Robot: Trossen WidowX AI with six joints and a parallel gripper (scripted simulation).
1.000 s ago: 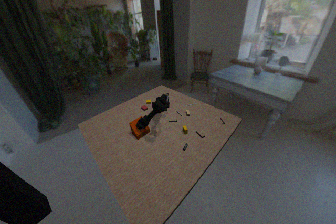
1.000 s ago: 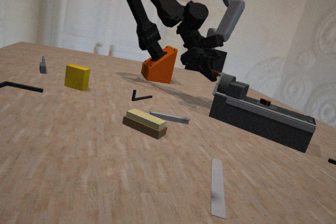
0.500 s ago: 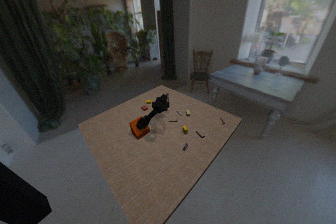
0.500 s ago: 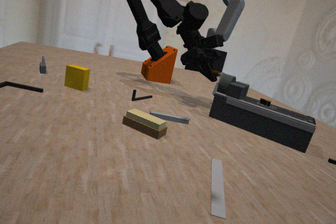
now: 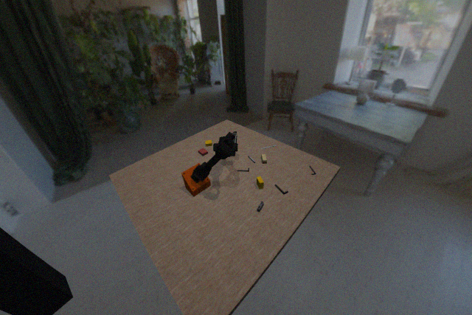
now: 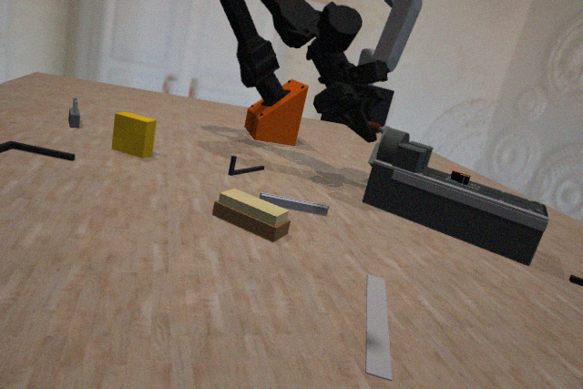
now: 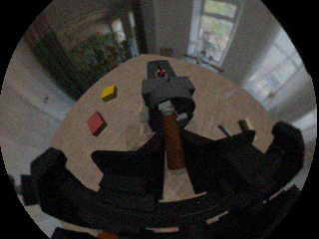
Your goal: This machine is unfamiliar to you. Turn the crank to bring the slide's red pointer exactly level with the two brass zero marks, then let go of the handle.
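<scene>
The dark grey machine (image 6: pixel 447 215) (image 7: pixel 168 90) stands on the table, a long box with a round housing at its crank end. The crank's brown handle (image 7: pixel 172 144) points back toward the wrist camera. My gripper (image 7: pixel 167 129) (image 6: pixel 373 131) is shut on this handle, with one black finger on each side. The small red pointer (image 6: pixel 455 174) (image 7: pixel 159 73) shows on top of the machine, with yellow brass close beside it. It is too small to tell whether pointer and marks are exactly level. In the top view the arm hides most of the machine.
A red block (image 7: pixel 97 123) (image 5: pixel 203 151) and a yellow block (image 7: pixel 109 93) (image 5: pixel 208 142) lie left of the machine in the wrist view. Another yellow block (image 6: pixel 131 135), a brown-and-cream block (image 6: pixel 251 215), a grey bar (image 6: pixel 294 204), a flat strip (image 6: pixel 378 328) and black angled keys lie elsewhere on the table.
</scene>
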